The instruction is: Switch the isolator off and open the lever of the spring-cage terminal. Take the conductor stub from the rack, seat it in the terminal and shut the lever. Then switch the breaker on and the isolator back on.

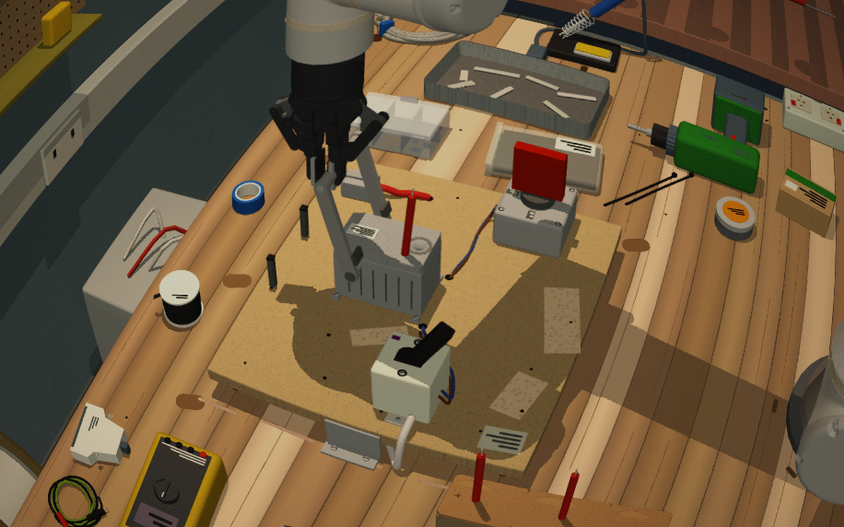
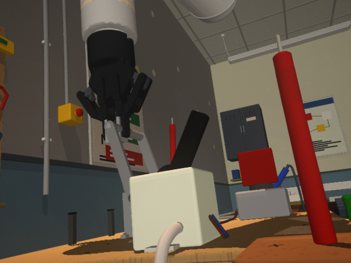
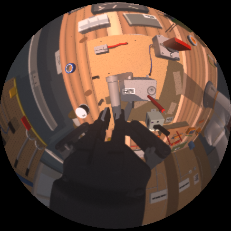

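Note:
On the chipboard panel's left half stands the grey spring-cage terminal (image 1: 387, 264). A red conductor stub (image 1: 408, 227) stands upright in its top socket. The terminal's grey lever (image 1: 333, 221) is raised and leans to the left. The lever's top crossbar (image 2: 122, 131) is gripped by my closed gripper (image 1: 328, 169), which hangs straight down over it. The isolator (image 1: 536, 211) with its red handle (image 1: 538, 171) sits at the panel's right rear. The cream breaker (image 1: 410, 376) with a black toggle (image 1: 426, 345) stands at the front. Two more red stubs (image 1: 477, 476) stand in the wooden rack (image 1: 547, 510).
Behind the panel are a clear parts box (image 1: 407, 123), a grey tray (image 1: 516, 87) and a soldering station (image 1: 581, 50). A green drill (image 1: 709, 152) lies to the right. Blue tape (image 1: 248, 196), two black posts (image 1: 272, 270) and a wire spool (image 1: 181, 298) stand left. A yellow meter (image 1: 174, 485) lies in front.

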You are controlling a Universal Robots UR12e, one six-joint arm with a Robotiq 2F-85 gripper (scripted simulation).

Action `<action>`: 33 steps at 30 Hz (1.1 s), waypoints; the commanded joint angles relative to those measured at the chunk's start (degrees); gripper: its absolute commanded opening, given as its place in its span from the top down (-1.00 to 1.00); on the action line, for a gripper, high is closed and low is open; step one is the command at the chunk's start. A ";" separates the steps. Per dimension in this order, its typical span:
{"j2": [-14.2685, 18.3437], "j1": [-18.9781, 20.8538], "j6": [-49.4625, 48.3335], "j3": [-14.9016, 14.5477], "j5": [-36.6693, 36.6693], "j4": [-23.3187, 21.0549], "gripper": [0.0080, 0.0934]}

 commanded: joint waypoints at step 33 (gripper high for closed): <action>4.46 0.69 0.69 -3.21 0.02 -1.39 1.00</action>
